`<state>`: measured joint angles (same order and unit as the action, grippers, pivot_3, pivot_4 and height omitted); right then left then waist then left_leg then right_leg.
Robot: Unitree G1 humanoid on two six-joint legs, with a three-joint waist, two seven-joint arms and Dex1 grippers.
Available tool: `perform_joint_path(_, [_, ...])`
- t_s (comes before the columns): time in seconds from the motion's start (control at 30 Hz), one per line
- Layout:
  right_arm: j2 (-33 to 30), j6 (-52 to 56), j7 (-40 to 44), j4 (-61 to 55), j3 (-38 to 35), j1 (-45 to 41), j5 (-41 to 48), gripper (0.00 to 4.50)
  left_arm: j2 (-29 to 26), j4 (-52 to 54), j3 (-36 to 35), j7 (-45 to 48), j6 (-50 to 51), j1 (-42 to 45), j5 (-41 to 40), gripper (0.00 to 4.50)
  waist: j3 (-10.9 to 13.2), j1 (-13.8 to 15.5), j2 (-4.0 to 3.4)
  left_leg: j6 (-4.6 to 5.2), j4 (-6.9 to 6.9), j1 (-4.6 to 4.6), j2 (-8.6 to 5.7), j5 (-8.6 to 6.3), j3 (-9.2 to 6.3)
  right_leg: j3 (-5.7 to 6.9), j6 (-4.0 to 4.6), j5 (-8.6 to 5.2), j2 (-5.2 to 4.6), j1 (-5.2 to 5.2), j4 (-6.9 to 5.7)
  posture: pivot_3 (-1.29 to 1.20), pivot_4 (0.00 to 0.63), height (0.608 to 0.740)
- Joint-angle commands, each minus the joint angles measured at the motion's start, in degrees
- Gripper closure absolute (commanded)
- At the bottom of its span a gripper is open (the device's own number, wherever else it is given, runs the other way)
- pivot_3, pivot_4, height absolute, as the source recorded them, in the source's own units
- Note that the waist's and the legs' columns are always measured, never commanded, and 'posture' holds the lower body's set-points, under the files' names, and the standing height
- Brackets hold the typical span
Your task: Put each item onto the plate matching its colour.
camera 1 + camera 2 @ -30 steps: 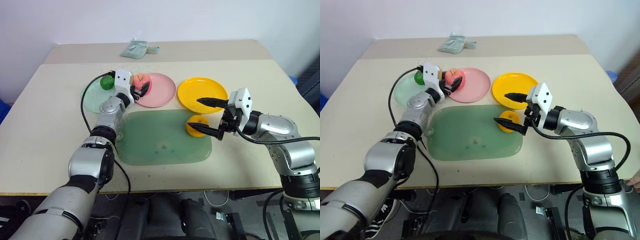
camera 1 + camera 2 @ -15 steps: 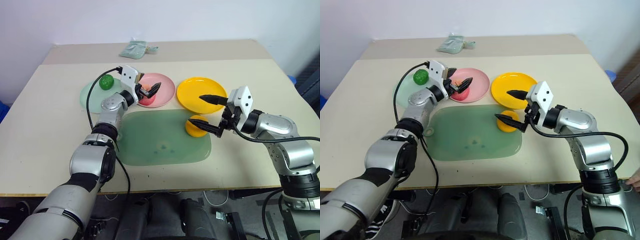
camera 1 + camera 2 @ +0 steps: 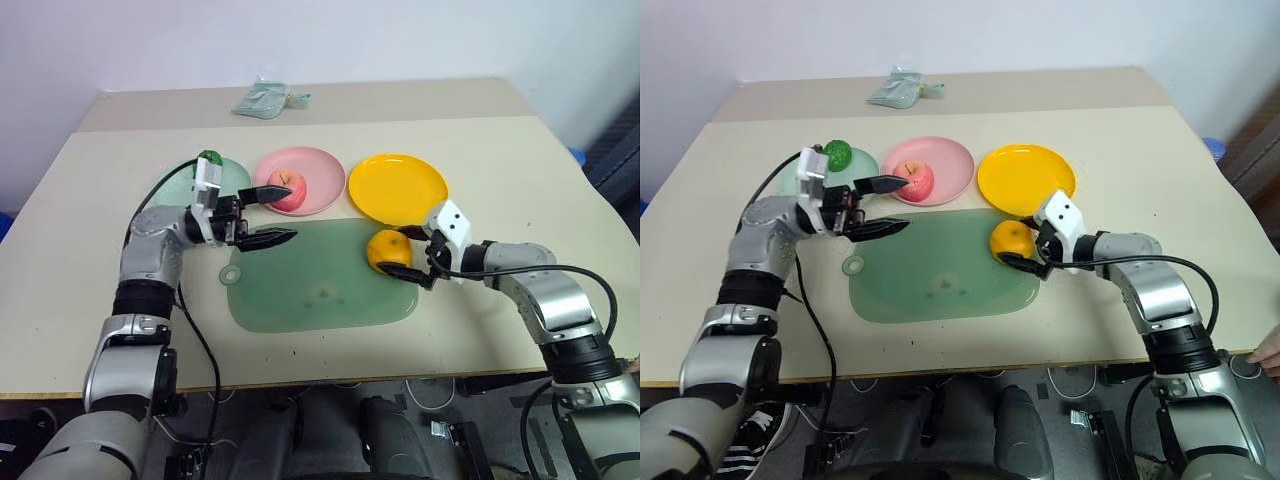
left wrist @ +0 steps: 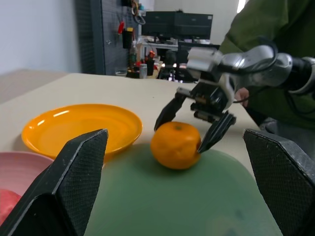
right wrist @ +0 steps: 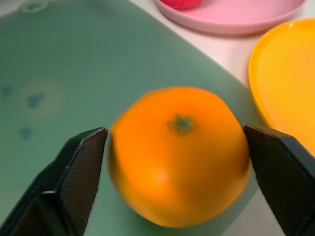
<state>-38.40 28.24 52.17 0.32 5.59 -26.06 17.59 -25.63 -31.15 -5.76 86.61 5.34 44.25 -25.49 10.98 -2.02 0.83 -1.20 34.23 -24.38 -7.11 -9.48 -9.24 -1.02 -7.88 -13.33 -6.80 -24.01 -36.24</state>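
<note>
The counter (image 3: pixel 90 215) is being occupied by a translucent green cutting mat (image 3: pixel 310 290), with the mint green plate (image 3: pixel 180 180), pink plate (image 3: pixel 320 170) and yellow plate (image 3: pixel 400 185) being lined up behind it. The left arm is being held bent over the mat's far-left corner, its left gripper (image 3: pixel 268 215) being kept released and empty, pointing sideways towards the right. The right gripper (image 3: pixel 408 258) is being closed around the orange fruit (image 3: pixel 388 250) at the mat's right edge. The red-pink apple (image 3: pixel 288 188) is being carried by the pink plate, the dark green fruit (image 3: pixel 838 153) by the mint one.
</note>
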Motion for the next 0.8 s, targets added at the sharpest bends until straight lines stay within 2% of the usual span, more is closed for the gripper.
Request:
perform_joint_path(0.03, [-0.6,0.1,0.2,-0.5,0.0,-0.3,-1.1,1.30,0.2,3.5,0.3,-1.2,0.2,-1.8,-0.6,0.00,0.0,-0.1,-0.01,0.00,0.00,0.00,0.00,0.00,0.00,0.00,0.00,0.00,0.00,0.00,0.00,0.00,0.150,0.740])
perform_joint_path(0.33, [6.0,-1.0,-5.1,0.2,-9.1,-7.0,4.9,1.30,1.3,5.8,-0.2,-4.9,1.8,-1.7,-1.6,0.00,0.0,-0.1,-0.01,0.00,-0.01,0.00,0.01,0.00,0.01,-0.03,0.00,0.00,0.00,-0.03,0.00,0.00,0.150,0.740])
perform_joint_path(0.4, [7.8,-5.0,-10.4,6.4,-9.9,-12.1,1.6,1.30,1.5,6.1,-0.3,-5.2,2.2,-1.6,-2.0,0.00,0.0,-0.3,-0.01,-0.01,-0.02,0.00,0.01,0.01,0.01,-0.03,0.02,0.01,0.00,-0.05,0.00,0.00,0.150,0.740])
perform_joint_path(0.53, [10.6,-10.0,-20.8,23.1,-6.9,-20.8,-7.4,1.30,1.9,6.1,0.2,-6.4,1.1,-1.7,-1.2,0.00,0.0,-0.3,-0.01,-0.02,-0.04,0.01,0.02,0.01,0.05,-0.03,0.05,0.03,0.01,-0.07,-0.01,0.00,0.150,0.740])
perform_joint_path(0.7, [14.3,-16.4,-21.4,34.9,-6.5,-24.7,-9.7,1.30,2.0,6.2,0.8,-9.0,0.3,-2.0,0.1,0.00,0.0,-0.4,-0.02,-0.02,-0.15,-0.03,0.00,0.02,0.09,-0.10,0.05,0.03,0.00,-0.17,0.00,0.00,0.150,0.740])
perform_joint_path(0.77, [15.4,-17.2,-21.2,38.8,-7.2,-25.9,-9.4,0.24,2.1,6.4,0.8,-9.8,-0.8,-2.3,0.6,0.00,0.0,-0.5,-0.02,-0.02,-0.15,-0.03,0.00,0.02,0.12,-0.13,0.05,0.03,0.00,-0.18,-0.01,0.00,0.150,0.740])
perform_joint_path(0.8, [15.6,-17.0,-20.2,40.1,-7.4,-26.3,-9.0,0.02,2.0,6.7,0.8,-10.1,-0.8,-2.6,0.6,0.00,0.0,-0.5,-0.02,-0.02,-0.15,-0.03,0.00,0.02,0.12,-0.13,0.05,0.03,0.00,-0.18,-0.03,0.00,0.150,0.740])
